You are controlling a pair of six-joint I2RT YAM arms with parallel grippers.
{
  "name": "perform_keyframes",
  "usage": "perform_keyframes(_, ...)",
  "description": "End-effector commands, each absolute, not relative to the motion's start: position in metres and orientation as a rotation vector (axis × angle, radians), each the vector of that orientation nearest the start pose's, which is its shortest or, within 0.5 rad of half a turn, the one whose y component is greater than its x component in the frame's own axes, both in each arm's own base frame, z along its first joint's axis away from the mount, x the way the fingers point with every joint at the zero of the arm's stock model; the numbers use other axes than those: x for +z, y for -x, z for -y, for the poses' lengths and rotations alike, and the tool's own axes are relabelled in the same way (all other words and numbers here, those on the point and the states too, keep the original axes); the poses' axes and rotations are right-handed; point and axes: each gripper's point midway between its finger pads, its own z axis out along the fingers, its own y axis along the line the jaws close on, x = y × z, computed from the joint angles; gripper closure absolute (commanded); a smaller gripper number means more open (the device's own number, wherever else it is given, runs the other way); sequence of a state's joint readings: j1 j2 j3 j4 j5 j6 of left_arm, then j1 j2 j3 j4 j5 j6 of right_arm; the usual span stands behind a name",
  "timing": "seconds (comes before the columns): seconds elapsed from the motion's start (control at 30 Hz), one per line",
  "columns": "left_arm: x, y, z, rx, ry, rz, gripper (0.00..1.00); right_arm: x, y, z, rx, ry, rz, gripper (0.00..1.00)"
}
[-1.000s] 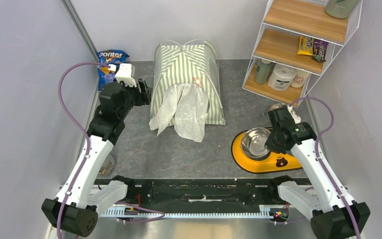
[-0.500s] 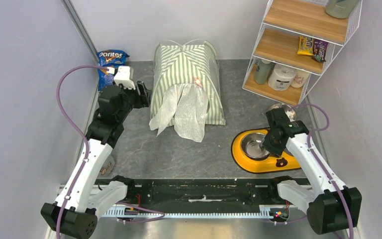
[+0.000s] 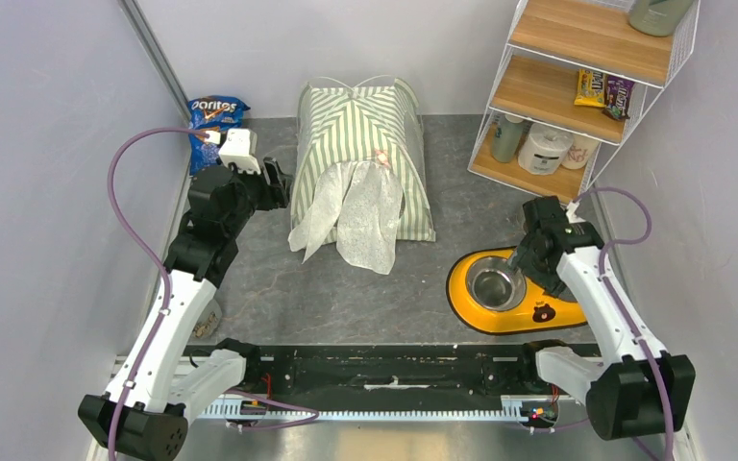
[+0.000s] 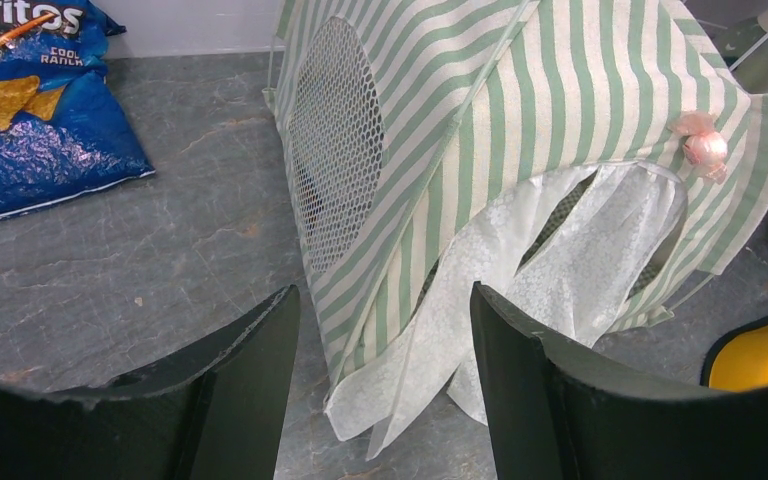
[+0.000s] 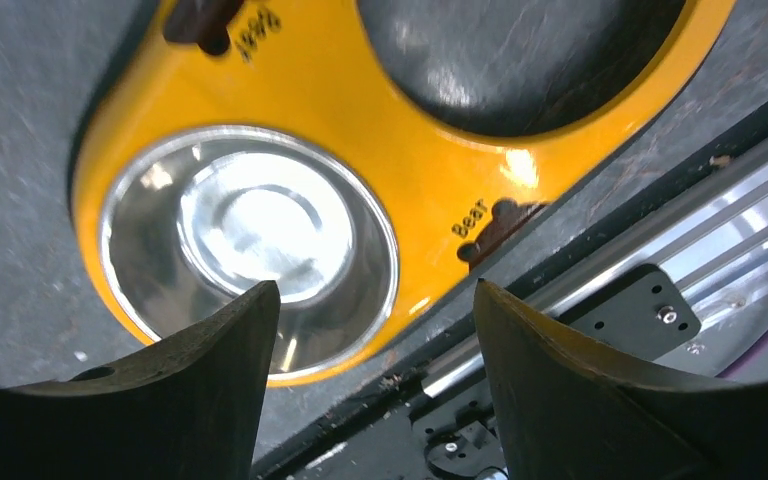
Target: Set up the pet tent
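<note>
The pet tent (image 3: 360, 144) stands at upper centre of the top view, its long axis running from the back wall toward the arms. The left end effector (image 4: 385, 295), spread wide and empty, sits just beside its left wall, with the tent in front. The right end effector (image 5: 375, 290), equally wide and empty, hovers over the yellow double-bowl holder (image 3: 466, 293) at lower right, well apart.

The pet tent (image 4: 520, 110) is matt striped cloth with mesh; the yellow bowl holder (image 5: 400, 130) is glossy plastic; its bowl (image 5: 250, 250) is shiny metal.
</note>
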State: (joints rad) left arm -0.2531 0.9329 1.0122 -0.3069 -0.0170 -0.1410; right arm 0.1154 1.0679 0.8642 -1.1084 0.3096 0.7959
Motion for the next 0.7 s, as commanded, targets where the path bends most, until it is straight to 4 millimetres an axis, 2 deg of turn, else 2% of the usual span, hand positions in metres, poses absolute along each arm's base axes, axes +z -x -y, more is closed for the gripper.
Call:
perform_keyframes(0.0, 0.320, -0.323, 0.088, -0.285, -0.089, -1.770, 0.31, 0.128, -0.227, 0.033, -0.295, -1.013, -2.434, 0.24)
perform_keyframes(0.1, 0.319, -0.323, 0.088, -0.285, -0.089, -1.773, 0.31, 0.127, -0.258, 0.048, -0.278, -1.038, -2.356, 0.31)
perform_keyframes(0.2, 0.318, -0.323, 0.088, -0.284, -0.090, -1.776, 0.31, 0.126, -0.296, 0.044, -0.168, -0.948, -2.310, 0.40)
perform_keyframes(0.27, 0.317, -0.323, 0.088, -0.281, -0.094, -1.776, 0.31, 0.125, -0.316, 0.034, -0.103, -0.862, -2.348, 0.45)
perform_keyframes(0.47, 0.319, -0.323, 0.092, -0.292, -0.127, -1.775, 0.31, 0.119, -0.352, 0.041, -0.225, -0.679, -2.432, 0.46)
perform_keyframes(0.53, 0.321, -0.323, 0.094, -0.299, -0.140, -1.782, 0.31, 0.114, -0.364, 0.039, -0.240, -0.599, -2.462, 0.46)
perform_keyframes(0.6, 0.322, -0.323, 0.096, -0.302, -0.155, -1.786, 0.31, 0.103, -0.375, 0.027, -0.263, -0.466, -2.511, 0.46)
perform_keyframes(0.67, 0.323, -0.325, 0.096, -0.298, -0.167, -1.789, 0.31, 0.095, -0.382, 0.026, -0.319, -0.401, -2.538, 0.45)
